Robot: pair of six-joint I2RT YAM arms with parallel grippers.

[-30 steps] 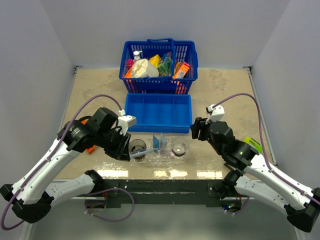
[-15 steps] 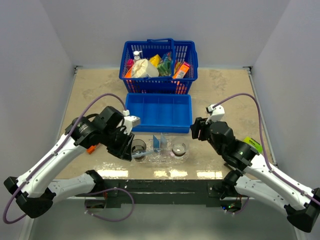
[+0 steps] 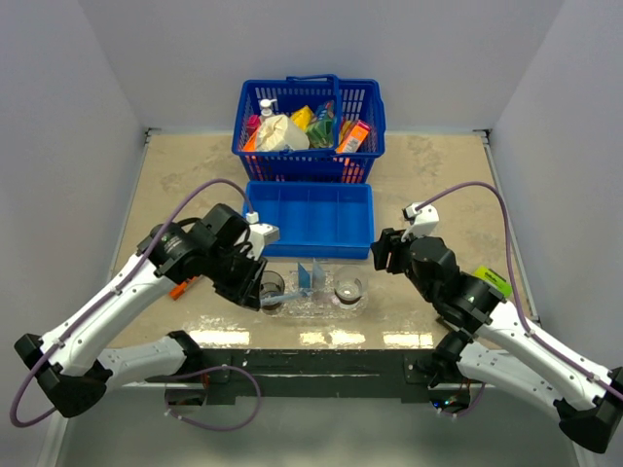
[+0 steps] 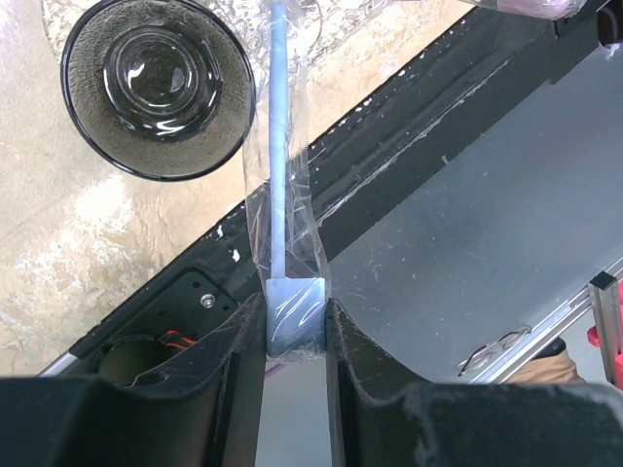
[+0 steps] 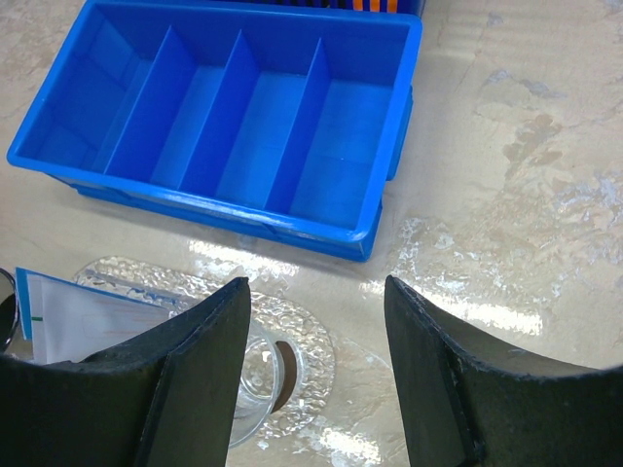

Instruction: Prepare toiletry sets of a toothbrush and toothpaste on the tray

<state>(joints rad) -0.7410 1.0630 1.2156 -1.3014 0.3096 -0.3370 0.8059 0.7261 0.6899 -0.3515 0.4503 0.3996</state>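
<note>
A: What is held by the left gripper (image 4: 295, 336)?

B: The toothbrush (image 4: 280, 165) is pinched at its pale blue butt end between the two fingers, and its clear wrapper is caught there too.

A: Where is the toothbrush found?

B: It is carried at the near left end of the tray (image 3: 310, 308), just beside the left cup (image 4: 156, 88). Its stem is pointed towards the bumpy plastic, and its held end is kept out above the table's black near edge. Whether its tip is touching the tray cannot be told.

A: And the right gripper (image 5: 316, 379)?

B: Its jaws are spread, and nothing is seen between them. It is hung above the right end of the tray, near the right near corner of the blue bin (image 5: 243, 126). The right cup (image 3: 348, 290) is seen just below it.

A: What else is set on the tray?

B: The toothpaste (image 3: 311, 275) is stood upright between the two cups. Beyond the bin, a blue basket (image 3: 310, 146) is filled with mixed packets.
</note>
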